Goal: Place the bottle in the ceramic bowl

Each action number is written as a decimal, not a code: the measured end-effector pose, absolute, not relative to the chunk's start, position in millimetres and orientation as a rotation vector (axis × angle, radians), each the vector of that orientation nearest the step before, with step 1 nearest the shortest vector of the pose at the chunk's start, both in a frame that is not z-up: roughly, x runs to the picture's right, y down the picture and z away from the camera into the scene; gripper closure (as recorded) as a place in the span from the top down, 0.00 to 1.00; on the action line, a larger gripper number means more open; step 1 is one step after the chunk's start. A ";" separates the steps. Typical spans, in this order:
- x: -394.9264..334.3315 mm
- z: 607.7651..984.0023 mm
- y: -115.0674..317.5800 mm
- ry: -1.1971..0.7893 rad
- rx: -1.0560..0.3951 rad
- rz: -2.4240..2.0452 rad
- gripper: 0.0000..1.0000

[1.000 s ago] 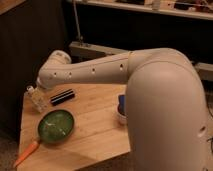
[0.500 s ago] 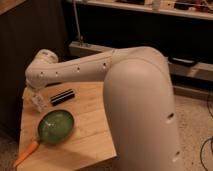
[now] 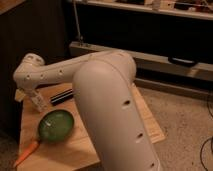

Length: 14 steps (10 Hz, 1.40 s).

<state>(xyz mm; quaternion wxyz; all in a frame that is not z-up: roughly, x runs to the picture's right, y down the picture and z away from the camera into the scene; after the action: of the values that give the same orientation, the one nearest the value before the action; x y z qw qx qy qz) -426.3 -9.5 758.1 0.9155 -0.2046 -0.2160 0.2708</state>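
One claw (image 3: 35, 100) hangs under the arm (image 3: 62, 72) at the left rear of the tabletop (image 3: 70, 150), fingers spread apart; contact with the small bottle is unclear. Just in front lies the green ceramic bowl (image 3: 56, 126).

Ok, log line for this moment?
gripper: open, contact with bottle unclear | bottle: on table, not in bowl | ceramic bowl: empty | phase: pre-grasp

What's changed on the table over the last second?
The white arm swung left and nearer the camera, its open gripper over the wooden table's left edge. No grasp visible; contact with the bottle is unclear. Glossy green ceramic bowl, flat black bar and orange carrot stayed put.
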 end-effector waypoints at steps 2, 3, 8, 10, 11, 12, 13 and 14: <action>-432.8 777.9 -6.1 -0.407 -0.413 0.570 0.70; -431.2 785.5 -4.9 -0.390 -0.408 0.586 0.59; -405.6 802.2 -14.1 -0.352 -0.401 0.659 0.11; -389.5 798.9 -19.3 -0.354 -0.413 0.692 0.00; -379.7 792.2 -27.6 -0.361 -0.415 0.706 0.00; -372.2 779.1 -40.9 -0.379 -0.413 0.714 0.00; -353.9 764.8 -62.3 -0.390 -0.404 0.729 0.00; -337.7 751.3 -80.5 -0.401 -0.394 0.742 0.00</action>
<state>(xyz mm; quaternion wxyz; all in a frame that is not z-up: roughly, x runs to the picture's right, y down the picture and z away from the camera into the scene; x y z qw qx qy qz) -337.7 -80.5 751.3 0.8936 -0.1902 -0.1934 0.3576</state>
